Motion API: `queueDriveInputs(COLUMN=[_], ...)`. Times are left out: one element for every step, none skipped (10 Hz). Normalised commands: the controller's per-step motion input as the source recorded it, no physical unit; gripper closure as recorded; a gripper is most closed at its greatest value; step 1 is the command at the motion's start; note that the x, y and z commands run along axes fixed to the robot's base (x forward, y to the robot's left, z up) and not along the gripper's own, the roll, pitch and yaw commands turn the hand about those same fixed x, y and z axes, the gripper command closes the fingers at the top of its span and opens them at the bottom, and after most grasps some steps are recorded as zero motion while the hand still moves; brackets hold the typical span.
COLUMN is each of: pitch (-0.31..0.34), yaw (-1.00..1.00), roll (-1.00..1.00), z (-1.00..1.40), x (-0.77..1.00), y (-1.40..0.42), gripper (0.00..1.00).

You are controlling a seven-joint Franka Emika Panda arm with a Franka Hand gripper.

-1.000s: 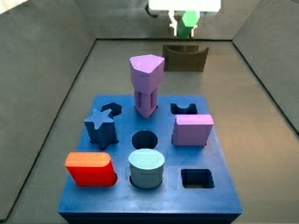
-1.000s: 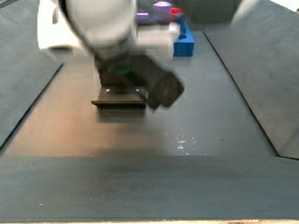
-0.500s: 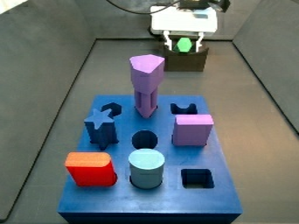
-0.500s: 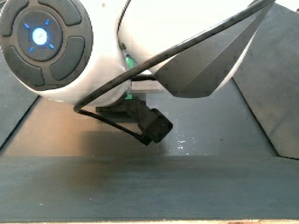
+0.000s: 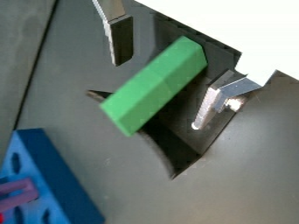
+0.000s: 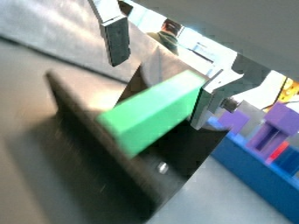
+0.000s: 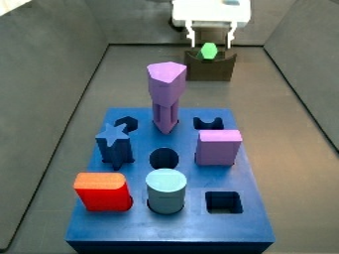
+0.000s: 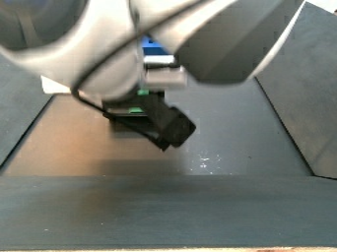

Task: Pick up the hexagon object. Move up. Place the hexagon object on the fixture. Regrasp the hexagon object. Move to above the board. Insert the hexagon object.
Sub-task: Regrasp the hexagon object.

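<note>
In a side view, on the blue board (image 7: pixel 133 226), 5 loose pieces:
- Lilac-purple pillar (image 7: pixel 166 94), upright toward the far edge, tallest of the lot.
- Dark blue star piece (image 7: pixel 117 139) on the left, well apart from the pillar.
- Pale purple cube (image 7: pixel 219 147) on the right.
- Red block (image 7: pixel 101 190) at the near left corner.
- Pale teal cylinder (image 7: pixel 166 190) just beside the red block, upright.

Grey tray floor (image 7: pixel 59 139) all around, with sloping grey walls.

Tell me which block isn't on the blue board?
The green hexagon object. It rests on the fixture, between the gripper's fingers; every other block stands on the board.
</note>
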Motion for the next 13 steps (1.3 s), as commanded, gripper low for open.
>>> queueDriveInputs(pitch=[0.028, 0.045, 0.066, 0.076, 0.073, 0.073, 0.06, 0.053, 0.049, 0.047, 0.046, 0.045, 0.045], yaw=[0.04, 0.04, 0.03, 0.02, 0.02, 0.02, 0.02, 0.02, 0.01, 0.01, 0.01, 0.01, 0.01], roll=[0.0, 0.0, 0.01, 0.01, 1.0, 1.0, 1.0, 1.0, 1.0, 1.0, 1.0, 1.0, 1.0], z=[0.97, 0.79, 0.55, 0.37, 0.95, 0.89, 0.84, 0.78, 0.62, 0.32, 0.12, 0.05, 0.06], x=[-0.04, -0.03, -0.03, -0.02, -0.1, -0.1, -0.12, -0.14, -0.12, -0.07, -0.04, -0.02, -0.02], y=[0.01, 0.01, 0.01, 0.01, -1.0, -1.0, -1.0, -1.0, -0.9, -0.67, -0.48, -0.28, -0.04], gripper=[0.0, 0.0, 0.0, 0.0, 0.0, 0.0, 0.0, 0.0, 0.0, 0.0, 0.0, 0.0, 0.0])
